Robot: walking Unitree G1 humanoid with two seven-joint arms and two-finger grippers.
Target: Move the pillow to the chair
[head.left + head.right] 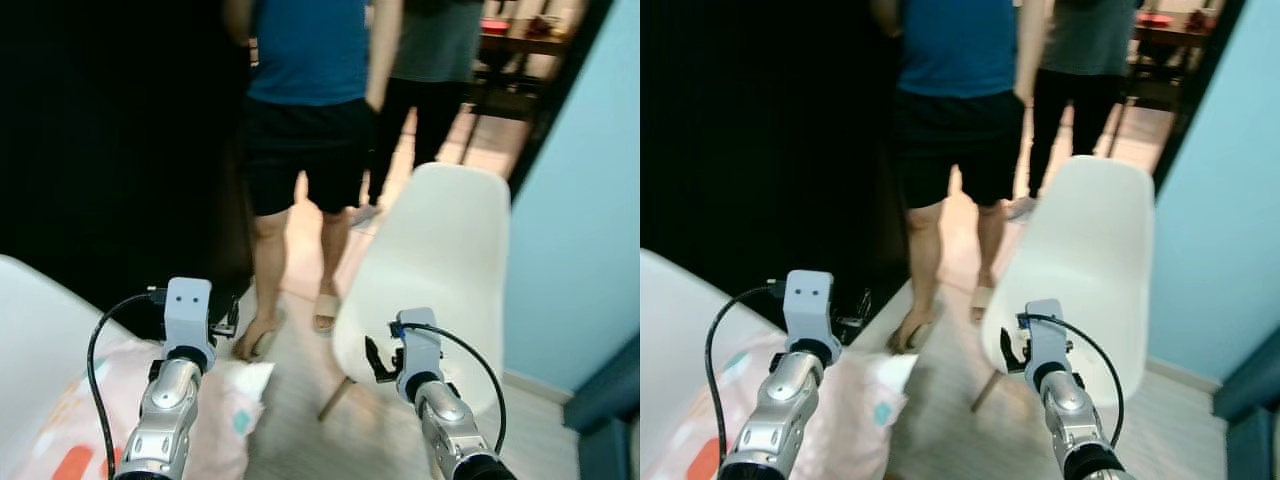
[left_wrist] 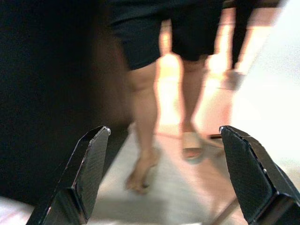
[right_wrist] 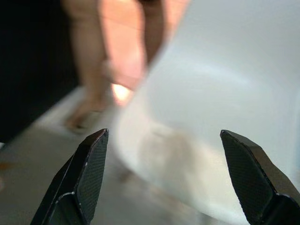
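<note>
1. Left eye view: pale wood floor (image 1: 300, 420), turquoise wall (image 1: 580, 200).
2. Left gripper (image 2: 164, 183) gapes empty above the patterned pillow (image 1: 215, 420).
3. Right gripper (image 3: 164, 183) gapes empty, white chair (image 1: 440, 270) just ahead.
4. Two people (image 1: 310, 100) stand beyond.

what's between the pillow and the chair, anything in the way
Nothing visible blocks it. The pillow lies low on the robot's left, the white chair stands to the right, and bare floor runs between them. A person stands farther back, beside the chair rather than on that line. Both grippers, left and right, have open jaws and hold nothing.
</note>
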